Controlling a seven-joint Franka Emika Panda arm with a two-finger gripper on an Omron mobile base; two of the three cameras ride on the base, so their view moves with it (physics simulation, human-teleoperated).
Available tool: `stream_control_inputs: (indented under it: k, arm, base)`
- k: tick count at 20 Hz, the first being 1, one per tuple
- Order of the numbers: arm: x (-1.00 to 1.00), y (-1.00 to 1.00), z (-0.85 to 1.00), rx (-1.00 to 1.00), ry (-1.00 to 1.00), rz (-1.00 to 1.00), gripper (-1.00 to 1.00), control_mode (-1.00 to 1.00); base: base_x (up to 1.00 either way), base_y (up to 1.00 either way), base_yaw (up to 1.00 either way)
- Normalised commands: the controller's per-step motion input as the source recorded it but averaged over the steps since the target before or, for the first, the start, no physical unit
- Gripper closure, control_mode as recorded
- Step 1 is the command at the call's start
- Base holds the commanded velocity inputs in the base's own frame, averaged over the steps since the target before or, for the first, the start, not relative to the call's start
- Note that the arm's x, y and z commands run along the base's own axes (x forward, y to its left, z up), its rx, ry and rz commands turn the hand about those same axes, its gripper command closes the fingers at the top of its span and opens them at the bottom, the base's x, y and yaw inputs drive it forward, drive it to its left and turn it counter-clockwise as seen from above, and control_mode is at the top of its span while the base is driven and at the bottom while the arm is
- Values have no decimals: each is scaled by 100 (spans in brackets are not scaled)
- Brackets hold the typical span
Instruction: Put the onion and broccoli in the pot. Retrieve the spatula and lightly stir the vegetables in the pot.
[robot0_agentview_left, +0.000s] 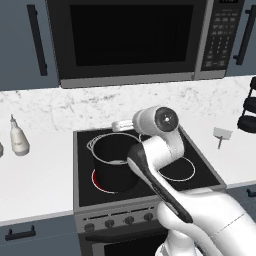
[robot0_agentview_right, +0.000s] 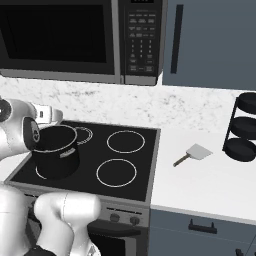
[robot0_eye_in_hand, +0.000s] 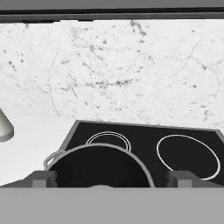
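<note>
gripper (robot0_eye_in_hand: 112, 178): jaws wide apart, nothing between them, hovering above the near rim of the pot; hand view looks over the pot toward the back wall
pot (robot0_agentview_left: 114, 162): black, silvery rim, upright on the front-left burner of the stove (robot0_agentview_right: 145, 145), burner glows red under it in the left base view
pot contents: interior reads dark in all three views, can't tell if the onion or broccoli lie inside; neither spotted on the counter
spatula (robot0_agentview_right: 194, 154): flat on the white counter just right of the stove, blade away from the stove, handle pointing toward the stove edge, well apart from the gripper
step in hand, judged: likely fetching the spatula, vegetables unconfirmed
doing it well: lift clear of the pot rim before swinging right, come down over the thin handle not the blade, close across its width, keep off the black rack (robot0_agentview_right: 243, 127)
left base view extra: bottle (robot0_agentview_left: 19, 139) on the counter left of the stove, red burner glow
right base view extra: spatula whole, rack tiers, arm blocks less of the stove
far: microwave (robot0_agentview_left: 135, 35) above the stove, marble backsplash
</note>
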Motion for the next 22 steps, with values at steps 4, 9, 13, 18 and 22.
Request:
stream_control_inputs:
  k: [4,9,13,18,22]
  arm:
    - [-63,-69,22,0,0,-1,-100,-100]
    - [-41,-83,15,1,6,-4,-100,-100]
    - [-26,-88,7,3,11,-6,-100,-100]
    - [-20,-76,0,1,9,-12,-100,-100]
    - [-2,-44,0,0,15,-28,-100,-100]
  base:
    - [0,0,0]
    - [0,0,0]
    - [0,0,0]
    - [0,0,0]
    - [0,0,0]
